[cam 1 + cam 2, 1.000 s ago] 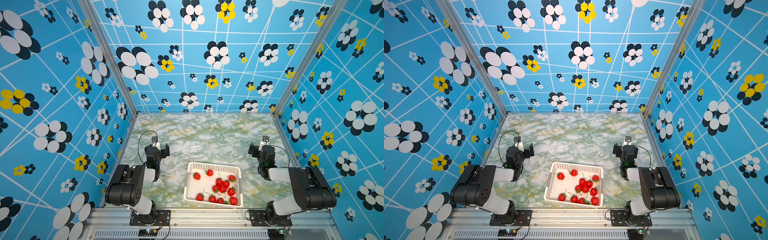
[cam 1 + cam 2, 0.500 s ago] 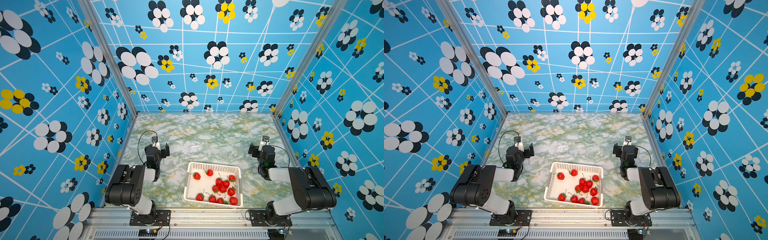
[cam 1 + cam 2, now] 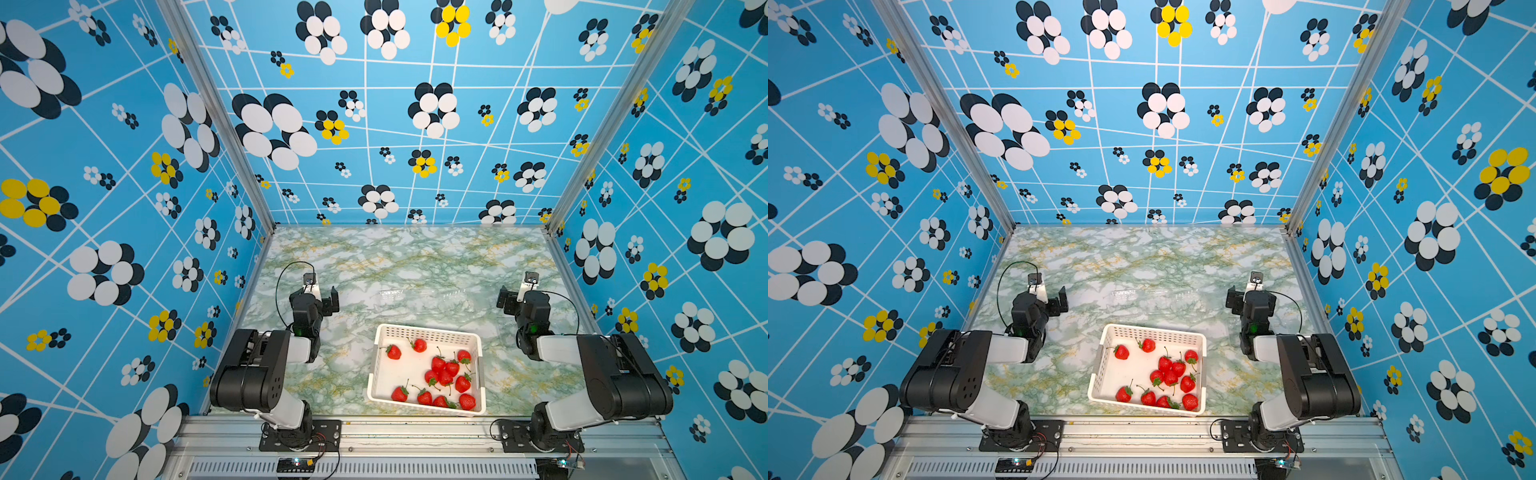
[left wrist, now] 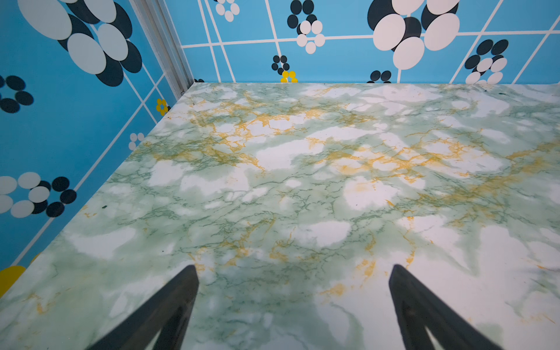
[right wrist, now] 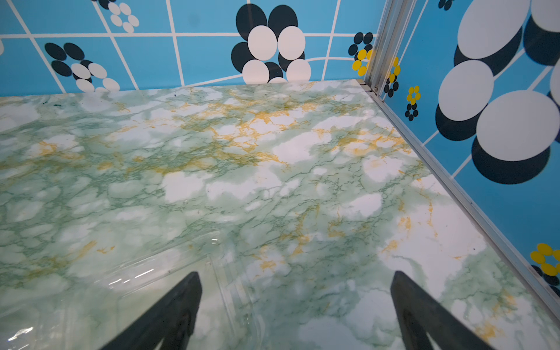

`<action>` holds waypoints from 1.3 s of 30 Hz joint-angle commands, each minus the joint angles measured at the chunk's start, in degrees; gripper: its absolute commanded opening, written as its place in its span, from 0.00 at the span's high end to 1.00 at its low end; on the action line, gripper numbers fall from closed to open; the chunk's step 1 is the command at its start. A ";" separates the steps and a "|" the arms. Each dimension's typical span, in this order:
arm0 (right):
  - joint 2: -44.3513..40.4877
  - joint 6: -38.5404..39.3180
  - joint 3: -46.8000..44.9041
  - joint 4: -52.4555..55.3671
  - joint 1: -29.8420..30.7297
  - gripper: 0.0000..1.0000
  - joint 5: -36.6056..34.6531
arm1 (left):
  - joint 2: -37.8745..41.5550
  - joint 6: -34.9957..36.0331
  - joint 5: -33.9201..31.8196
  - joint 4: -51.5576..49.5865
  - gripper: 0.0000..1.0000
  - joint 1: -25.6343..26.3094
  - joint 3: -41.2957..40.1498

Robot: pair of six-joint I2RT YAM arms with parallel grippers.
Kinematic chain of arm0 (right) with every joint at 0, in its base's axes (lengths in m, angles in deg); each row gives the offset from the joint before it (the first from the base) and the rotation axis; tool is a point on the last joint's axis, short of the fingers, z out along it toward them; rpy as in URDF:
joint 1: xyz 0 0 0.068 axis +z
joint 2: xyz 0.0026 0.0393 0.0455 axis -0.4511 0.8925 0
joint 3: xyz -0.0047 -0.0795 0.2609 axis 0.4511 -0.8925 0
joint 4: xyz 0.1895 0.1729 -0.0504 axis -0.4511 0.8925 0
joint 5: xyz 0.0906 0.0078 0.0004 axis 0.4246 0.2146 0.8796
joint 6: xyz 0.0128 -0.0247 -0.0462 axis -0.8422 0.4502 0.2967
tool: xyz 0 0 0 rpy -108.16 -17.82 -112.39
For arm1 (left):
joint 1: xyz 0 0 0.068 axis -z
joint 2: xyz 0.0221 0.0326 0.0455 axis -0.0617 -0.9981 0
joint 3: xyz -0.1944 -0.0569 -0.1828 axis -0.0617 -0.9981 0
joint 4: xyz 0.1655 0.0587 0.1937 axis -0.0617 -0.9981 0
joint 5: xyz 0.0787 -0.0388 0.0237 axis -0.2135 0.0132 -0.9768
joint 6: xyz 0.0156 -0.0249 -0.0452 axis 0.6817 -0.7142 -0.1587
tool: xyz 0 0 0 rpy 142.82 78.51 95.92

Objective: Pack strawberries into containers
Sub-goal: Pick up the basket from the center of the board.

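Note:
Several red strawberries [image 3: 445, 368] [image 3: 1170, 368] lie loose in a white perforated basket [image 3: 428, 331] [image 3: 1154, 331] near the table's front edge. The clear containers [image 3: 419, 294] [image 3: 1156, 294] show only as faint glints on the marble behind the basket. One container [image 5: 136, 281] lies below one finger in the right wrist view. My left gripper [image 3: 322, 291] [image 3: 1050, 293] [image 4: 292, 269] hangs open and empty left of the basket, over bare marble. To the right of the basket my right gripper [image 3: 516, 293] [image 3: 1246, 293] [image 5: 295, 275] is open and empty too.
Blue flowered walls [image 3: 124, 208] close the table on the left, back and right, with metal posts [image 4: 163, 45] [image 5: 378, 45] in the far corners. Green marbled tabletop [image 3: 395, 257] stretches behind the basket and the arms.

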 commanded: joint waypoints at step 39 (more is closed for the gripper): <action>-6.36 -5.55 27.42 52.84 -0.16 0.01 7.19 | 13.41 -2.88 -2.47 -43.12 0.00 2.08 17.03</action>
